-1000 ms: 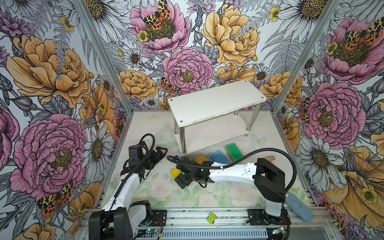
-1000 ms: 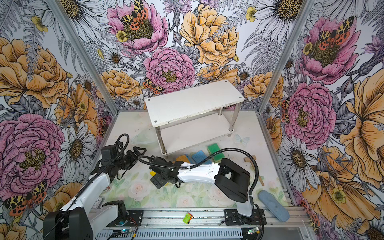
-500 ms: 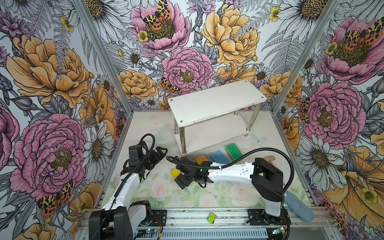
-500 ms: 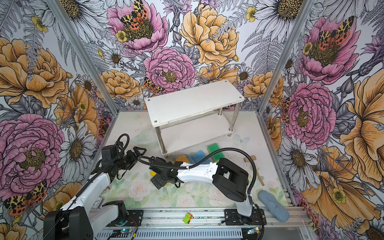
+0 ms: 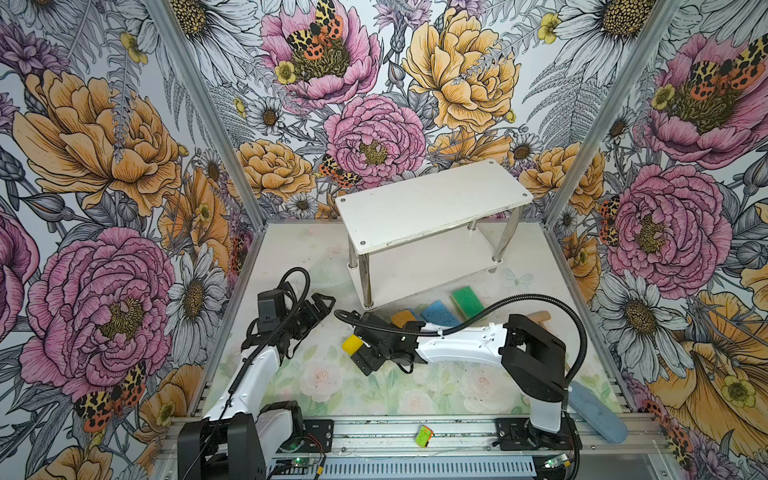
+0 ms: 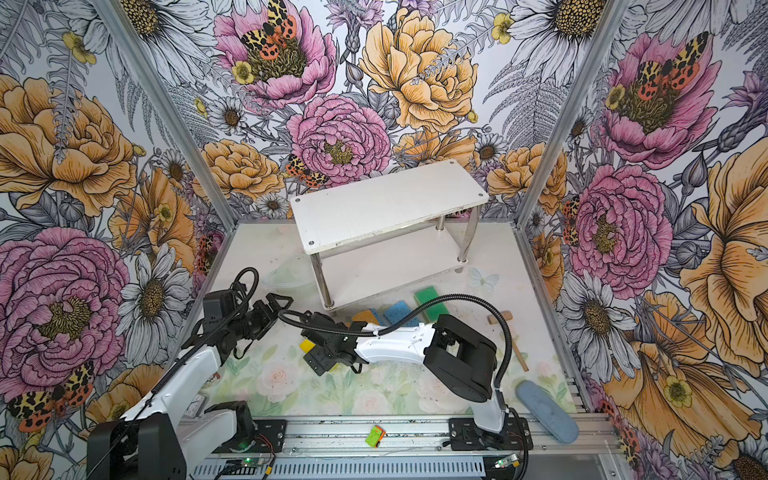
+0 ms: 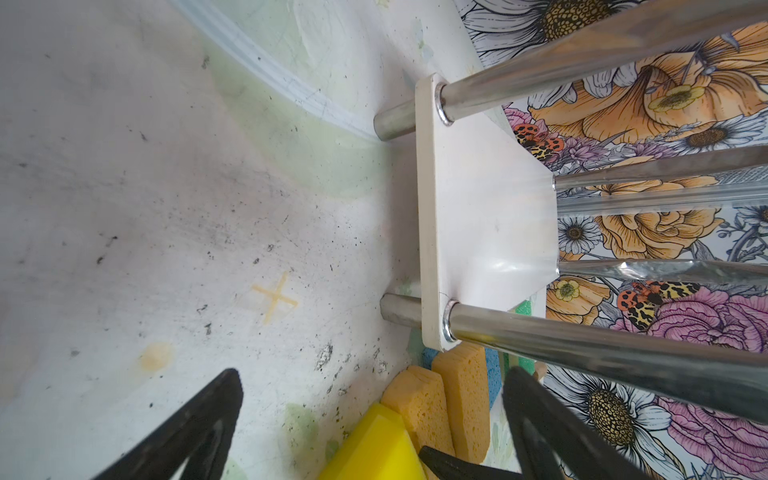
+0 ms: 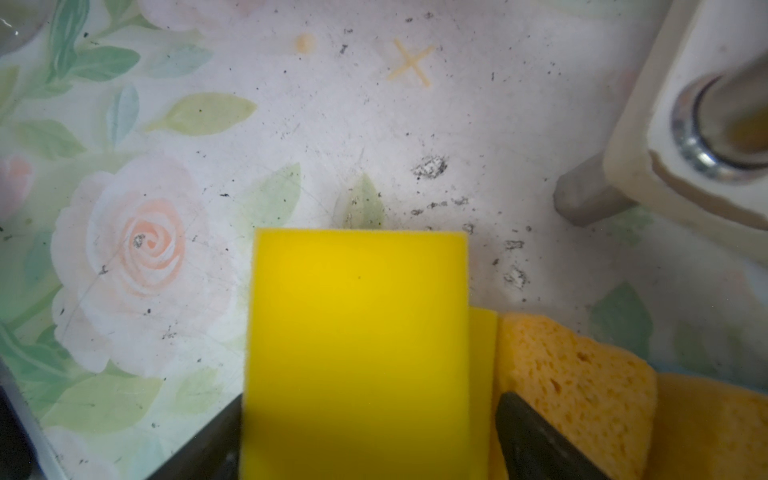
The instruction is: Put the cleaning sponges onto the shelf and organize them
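- Right tool straddles a yellow sponge, jaws spread, not clamped.
- Orange sponge lies just beside it, near the shelf.
- Left tool gapes empty nearby.

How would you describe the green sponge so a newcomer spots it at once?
Find the white two-tier shelf at the back of the table. Just in front of its lower board lies a row of sponges; the green sponge ends it on the right in both top views. Its top is green; the blue sponge beside it is not.
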Motion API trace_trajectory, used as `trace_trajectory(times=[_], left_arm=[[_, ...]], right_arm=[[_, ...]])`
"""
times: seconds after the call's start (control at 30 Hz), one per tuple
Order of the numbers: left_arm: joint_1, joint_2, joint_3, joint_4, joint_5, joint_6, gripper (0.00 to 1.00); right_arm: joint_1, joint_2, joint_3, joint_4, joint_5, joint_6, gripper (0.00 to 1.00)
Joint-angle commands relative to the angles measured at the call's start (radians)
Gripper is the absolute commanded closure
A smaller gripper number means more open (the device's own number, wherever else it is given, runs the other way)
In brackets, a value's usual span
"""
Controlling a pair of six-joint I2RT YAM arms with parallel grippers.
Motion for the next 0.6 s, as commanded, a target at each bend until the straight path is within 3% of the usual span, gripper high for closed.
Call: trace_trajectory(times=[0.0, 0.37, 0.57], left_arm=[[0.004, 0.004, 0.002, 0.025, 0.013, 0.006, 0.01], [0.004, 0.005, 0.002, 0.025, 0.013, 0.007, 0.01], [0.004, 0.007, 0.001, 0.025, 0.012, 0.008, 0.01]], right_arm=[[-0.006, 0.023, -0.011, 0.022, -0.002, -0.010, 0.09], [-0.006, 0.032, -0.011, 0.021, 0.007, -0.006, 0.14], [-0.006, 0.026, -0.012, 0.020, 0.019, -0.005, 0.23]])
